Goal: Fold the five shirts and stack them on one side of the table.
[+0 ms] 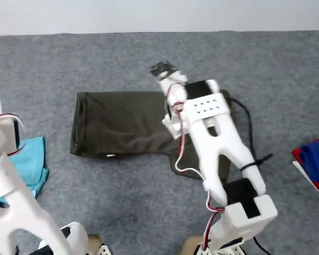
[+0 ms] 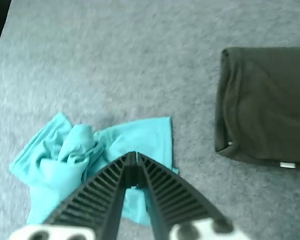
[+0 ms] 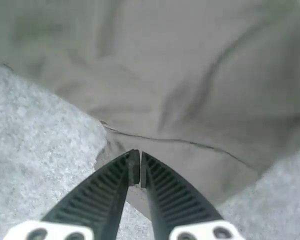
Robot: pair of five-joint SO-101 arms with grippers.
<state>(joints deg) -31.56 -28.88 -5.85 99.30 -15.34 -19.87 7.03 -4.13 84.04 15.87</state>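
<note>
1. The left arm stands at the near left corner of the grey surface (image 1: 122, 207). The left gripper (image 2: 136, 156) has its fingers closed together, with the tips over the crumpled teal shirt (image 2: 85, 152), which lies unfolded beside that arm.
2. The right arm (image 1: 218, 143) extends from the near edge across the right part of the dark olive shirt (image 1: 122, 125) and hides that part in the high view. The right gripper (image 3: 136, 155) has its fingers closed together, with the tips over the shirt's edge where it meets the surface.
3. The dark olive shirt lies flat at the centre, well apart from the teal shirt.
4. A black cable (image 1: 249, 123) runs beside the right arm.
5. 1 red and blue shirt (image 1: 315, 162) lies at the right edge.
</note>
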